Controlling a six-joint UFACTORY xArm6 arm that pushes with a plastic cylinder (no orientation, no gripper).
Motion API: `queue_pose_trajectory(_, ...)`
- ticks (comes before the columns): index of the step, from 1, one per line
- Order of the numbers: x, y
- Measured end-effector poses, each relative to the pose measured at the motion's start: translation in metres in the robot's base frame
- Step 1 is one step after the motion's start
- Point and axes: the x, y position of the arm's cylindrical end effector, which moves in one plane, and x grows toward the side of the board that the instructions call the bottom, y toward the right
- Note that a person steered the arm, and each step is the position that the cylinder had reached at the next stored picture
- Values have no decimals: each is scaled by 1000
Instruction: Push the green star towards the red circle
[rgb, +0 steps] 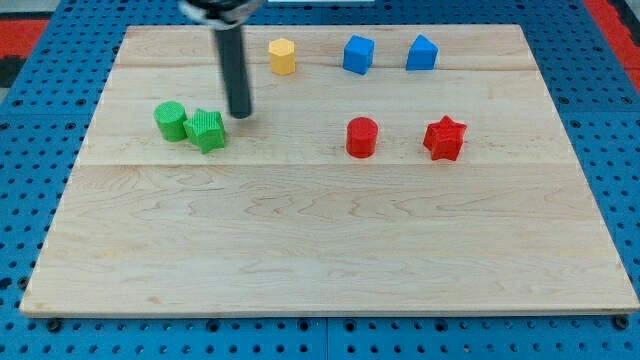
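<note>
The green star (207, 130) lies on the wooden board at the view's upper left, touching a green circle (170, 121) on its left. The red circle (361, 137) stands near the board's middle, well to the right of the star. My tip (241, 114) is down on the board just to the upper right of the green star, close to it but a little apart.
A red star (445, 138) lies right of the red circle. A yellow hexagon (283, 56) and two blue blocks (358, 54) (421, 53) line the top of the wooden board (320, 250). A blue pegboard surrounds the board.
</note>
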Motion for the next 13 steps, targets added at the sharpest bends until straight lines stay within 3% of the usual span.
queue_pose_trajectory(2,2,-122)
queue_pose_trajectory(3,6,-134)
queue_pose_trajectory(5,44,-84)
queue_pose_trajectory(8,52,32)
queue_pose_trajectory(9,69,33)
queue_pose_trajectory(10,124,38)
queue_pose_trajectory(13,134,80)
